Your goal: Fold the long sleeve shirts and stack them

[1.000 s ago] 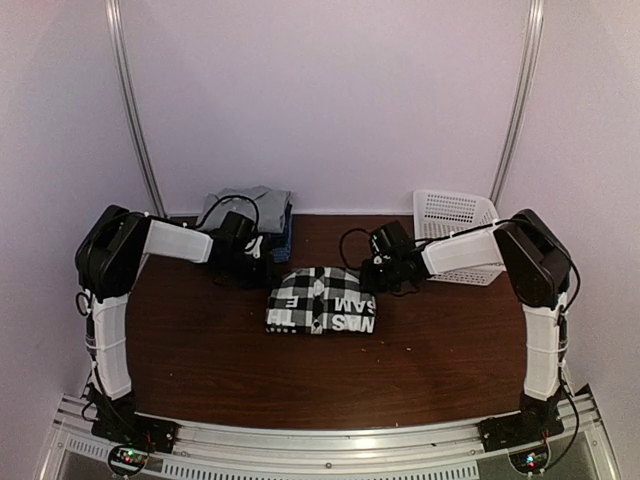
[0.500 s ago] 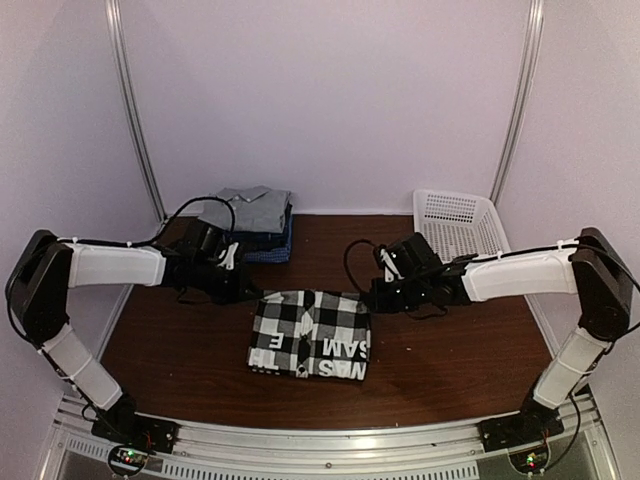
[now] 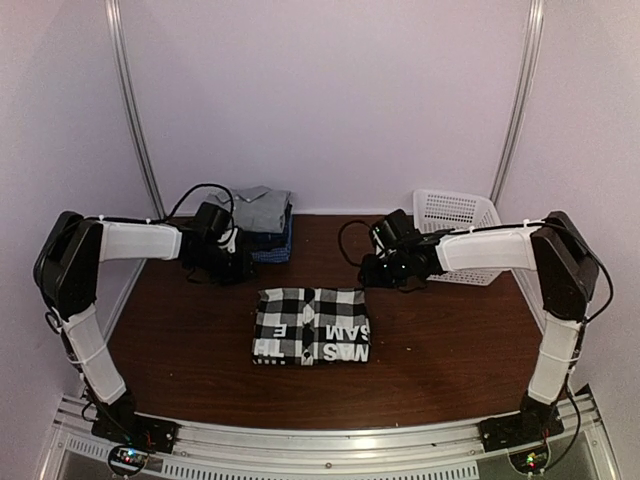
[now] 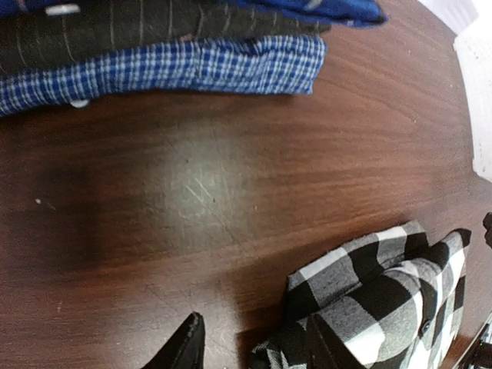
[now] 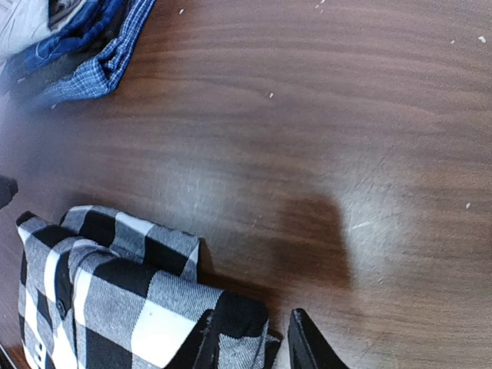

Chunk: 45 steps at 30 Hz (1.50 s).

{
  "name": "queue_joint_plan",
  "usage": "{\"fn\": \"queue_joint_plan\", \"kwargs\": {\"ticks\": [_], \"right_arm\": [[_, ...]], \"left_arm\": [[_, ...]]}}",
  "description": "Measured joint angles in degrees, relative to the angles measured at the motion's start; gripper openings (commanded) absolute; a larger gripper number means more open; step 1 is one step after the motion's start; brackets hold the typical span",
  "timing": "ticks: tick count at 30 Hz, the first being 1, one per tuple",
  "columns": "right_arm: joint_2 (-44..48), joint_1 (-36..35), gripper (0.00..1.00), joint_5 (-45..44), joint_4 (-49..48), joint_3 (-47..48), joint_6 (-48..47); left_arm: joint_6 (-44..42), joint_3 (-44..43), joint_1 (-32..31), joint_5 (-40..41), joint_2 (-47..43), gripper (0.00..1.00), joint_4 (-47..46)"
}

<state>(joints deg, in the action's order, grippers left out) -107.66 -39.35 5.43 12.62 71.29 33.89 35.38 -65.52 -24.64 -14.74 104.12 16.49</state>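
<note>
Folding appears complete on the black-and-white check cloth shirt [image 3: 312, 326], which lies as a flat rectangle, printed lettering up, at the middle of the dark brown wooden surface [image 3: 190, 365]. Just past its far corners hang the two arms' tools: the left pincer [image 4: 254, 330] and the right pincer [image 5: 250, 327] each stand with jaws parted and gripping nothing, the shirt's edge lying below them on the wood. Farther back, at the left, sits the pile of folded shirts [image 3: 262, 212], plain grey on top of dark blue and blue-checked cloth; at the back right stands the white plastic lattice basket [image 3: 455, 215]. Stacking has yet to begin: both pincers would need to take the checked bundle by opposite edges, lift it level so the folds hold, and set it squarely on the grey top of the pile.
</note>
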Motion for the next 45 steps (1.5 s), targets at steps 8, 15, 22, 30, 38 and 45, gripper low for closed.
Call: {"fn": "queue_joint_plan", "kwargs": {"ticks": [8, 15, 22, 30, 38, 45], "right_arm": [[3.65, -1.86, 0.41, -2.99, 3.52, 3.72, -2.38], [4.35, -9.44, 0.29, -2.86, 3.23, 3.76, -2.36], [-2.05, -10.62, 0.24, -1.36, 2.45, 8.63, -2.45], [-10.38, -8.9, 0.21, 1.49, 2.14, 11.32, -2.38], [-14.43, -4.48, 0.22, 4.44, 1.6, 13.6, -2.25], [-14.47, -2.38, 0.23, 5.31, 1.53, 13.75, -2.43]], "left_arm": [[-1.03, -2.6, -1.01, 2.4, -5.29, 0.45, 2.84], [1.36, -1.36, -11.96, 2.67, -9.9, 0.36, 2.1], [3.06, -1.92, -15.41, 1.68, -3.72, 0.32, 1.11], [2.75, -8.83, -14.34, 1.73, 7.93, 0.27, 1.49], [1.75, -12.04, -10.62, 1.68, 13.64, 0.26, 1.16], [0.9, -12.04, -9.2, 2.1, 14.05, 0.25, 1.18]]}}
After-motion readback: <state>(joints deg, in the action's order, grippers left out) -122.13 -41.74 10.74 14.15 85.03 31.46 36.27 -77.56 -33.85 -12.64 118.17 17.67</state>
